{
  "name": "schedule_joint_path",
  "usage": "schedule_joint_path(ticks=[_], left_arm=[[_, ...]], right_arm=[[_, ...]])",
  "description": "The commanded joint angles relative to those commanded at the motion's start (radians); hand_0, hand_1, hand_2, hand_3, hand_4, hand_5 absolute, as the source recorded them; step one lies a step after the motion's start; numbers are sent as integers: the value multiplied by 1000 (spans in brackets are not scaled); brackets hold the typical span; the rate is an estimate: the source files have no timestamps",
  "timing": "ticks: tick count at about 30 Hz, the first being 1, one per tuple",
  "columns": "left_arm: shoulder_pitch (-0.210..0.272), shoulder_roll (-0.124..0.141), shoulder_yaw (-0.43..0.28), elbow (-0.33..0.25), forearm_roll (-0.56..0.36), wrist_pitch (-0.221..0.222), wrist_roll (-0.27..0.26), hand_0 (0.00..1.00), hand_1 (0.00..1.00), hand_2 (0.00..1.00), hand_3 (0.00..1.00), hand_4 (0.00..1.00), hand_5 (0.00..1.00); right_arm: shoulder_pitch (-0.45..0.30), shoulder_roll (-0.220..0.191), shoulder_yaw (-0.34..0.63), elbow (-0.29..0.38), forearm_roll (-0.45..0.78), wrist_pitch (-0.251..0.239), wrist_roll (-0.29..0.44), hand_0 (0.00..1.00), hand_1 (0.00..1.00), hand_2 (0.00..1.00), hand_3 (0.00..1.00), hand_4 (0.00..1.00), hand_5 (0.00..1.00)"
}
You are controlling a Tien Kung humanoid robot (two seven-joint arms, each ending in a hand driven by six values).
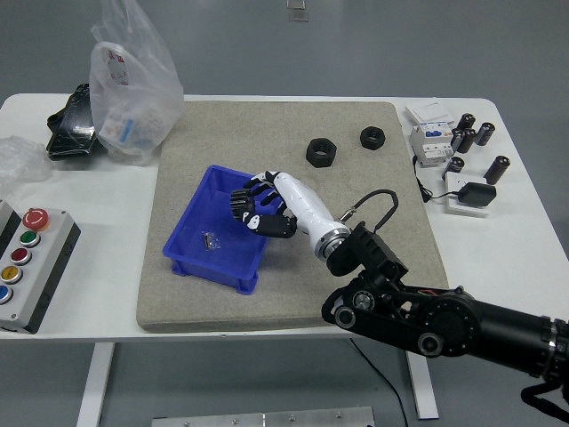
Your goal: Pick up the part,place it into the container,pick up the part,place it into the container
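Right hand (258,210) hangs over the blue container (197,252), fingers curled on a small black part (240,205), positioned to drop it beside 1 metal piece (210,239) already inside.

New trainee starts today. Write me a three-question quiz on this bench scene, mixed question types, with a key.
1. True or false: the right hand is over the blue bin.
2. How many black hex nuts lie on the grey mat?
3. What already lies in the bin: A) a small metal part, B) a battery, C) nothing?

Key: 1 true; 2 two; 3 A
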State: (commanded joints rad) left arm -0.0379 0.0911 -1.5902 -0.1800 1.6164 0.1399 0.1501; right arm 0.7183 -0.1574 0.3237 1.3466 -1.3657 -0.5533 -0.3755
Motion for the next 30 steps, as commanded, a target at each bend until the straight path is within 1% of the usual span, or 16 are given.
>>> schedule_joint_path(ticks=[2, 3, 8, 9, 14, 15, 20, 21, 26, 27, 30], left_arm=[[0, 0, 0, 0, 0, 0, 0, 627, 524, 513, 613, 687, 269], [0, 0, 0, 0, 0, 0, 0, 627, 524, 513, 613, 687, 269], [0, 0, -1, 0, 1, -1, 1, 627, 524, 513, 613, 687, 269], [0, 0, -1, 0, 2, -1, 2, 627, 524, 513, 614, 687, 269], [0, -2, -6, 0, 4, -2, -1, 627, 524, 513, 614, 687, 269], [1, -2, -6, 0, 4, -2, -1, 626, 526, 515, 617, 690, 273], [2, -4, -7, 0, 5, -2, -1, 626, 526, 515, 617, 690, 273], [3, -4, -8, 0, 5, -2, -1, 627, 526, 515, 617, 688, 271], [3, -4, -8, 0, 6, -2, 0, 627, 526, 515, 617, 688, 271], [3, -4, -8, 0, 6, -2, 0, 626, 521, 516, 618, 689, 267], [4, -5, -8, 0, 7, -2, 0, 626, 521, 516, 618, 689, 267]], right_arm=[[-1, -1, 2, 0, 0, 16, 2, 452, 675, 670, 698, 545, 130], [-1, -1, 4, 0, -2, 21, 3, 488, 694, 699, 725, 596, 142], [-1, -2, 12, 3, -22, 29, 12, 488, 694, 699, 725, 596, 142], [-1, -2, 14, 3, -26, 31, 13, 490, 697, 710, 744, 637, 139], [1, -2, 12, 1, -24, 46, 8, 490, 697, 710, 744, 637, 139], [1, -2, 12, 1, -23, 48, 7, 506, 704, 725, 756, 673, 119], [0, -2, 14, 2, -37, 58, -3, 506, 704, 725, 756, 673, 119], [0, -2, 15, 3, -41, 60, -6, 507, 705, 742, 781, 723, 149], [-3, -3, 25, 6, -69, 68, -23, 507, 705, 742, 781, 723, 149], [-5, -3, 29, 8, -77, 71, -27, 508, 705, 746, 790, 741, 159], [-13, -5, 49, 13, -107, 84, -44, 508, 705, 746, 790, 741, 159]])
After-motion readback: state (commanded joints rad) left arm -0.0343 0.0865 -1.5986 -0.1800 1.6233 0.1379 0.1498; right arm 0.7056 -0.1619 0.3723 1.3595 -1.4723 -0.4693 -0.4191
